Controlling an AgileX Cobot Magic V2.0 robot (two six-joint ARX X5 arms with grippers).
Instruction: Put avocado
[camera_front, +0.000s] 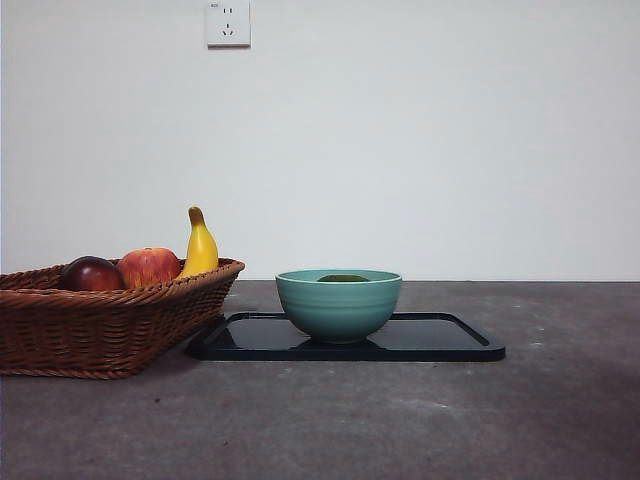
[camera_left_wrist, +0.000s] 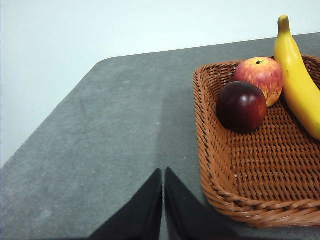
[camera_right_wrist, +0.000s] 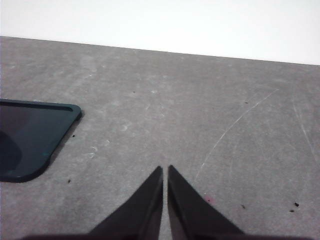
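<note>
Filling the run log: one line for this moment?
avocado in teal bowl | left pincer shut, empty | right pincer shut, empty

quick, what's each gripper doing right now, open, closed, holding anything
Left gripper: closed, holding nothing, beside the basket.
Right gripper: closed, holding nothing, over bare table near the tray.

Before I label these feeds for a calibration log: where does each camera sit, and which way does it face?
Front: table height, facing the wall; bowl holding the avocado, tray, basket; no arm shows.
Left wrist: above the table, facing the basket; left hand shut.
Right wrist: above bare table beside the tray; right hand shut.
Shared: front and left see the basket, front and right the tray.
</note>
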